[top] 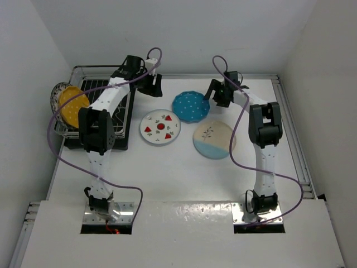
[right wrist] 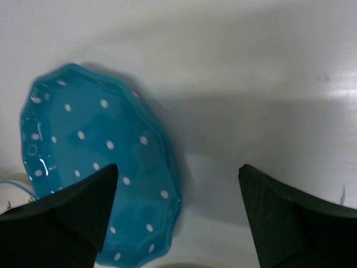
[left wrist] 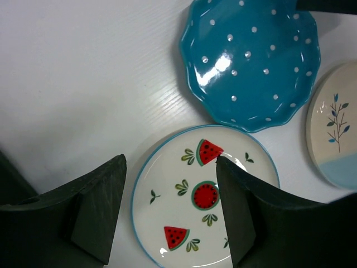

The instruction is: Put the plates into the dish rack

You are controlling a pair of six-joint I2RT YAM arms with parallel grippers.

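A: Whereabouts of the dish rack (top: 89, 68)?

B: Left side of the top view, on a white worktop (top: 167, 178), set over a black tray (top: 124, 144). Partly hidden behind the left arm (top: 109, 97).

A: Already in the rack?

B: Two plates, standing tilted at its left end. In front, a yellow dotted plate (top: 72, 106). Just behind, toward the frame's left edge, a white plate with a blue patterned rim (top: 56, 94).

A: And lying on the worktop?

B: Three more, flat and close together at the centre of the frame. Uppermost, a teal dotted scalloped plate (top: 191, 106). Lower left of that, a white plate with red watermelon slices (top: 160, 127). Lower right, a cream-and-light-blue plate with a sprig (top: 214, 139).

A: State of the left pincer (left wrist: 170, 162)?

B: Wide, holding nothing. Hangs over the watermelon plate, dark fingers (left wrist: 95, 212) to either side of the painted fruit in the wrist view. Just right of the rack's upper right corner in the top view.

A: State of the right pincer (right wrist: 177, 170)?

B: Also wide, also holding nothing. Hangs at the upper right edge of the teal plate. In the wrist view, mostly over bare worktop, with the teal plate at lower left, passing under the left finger.
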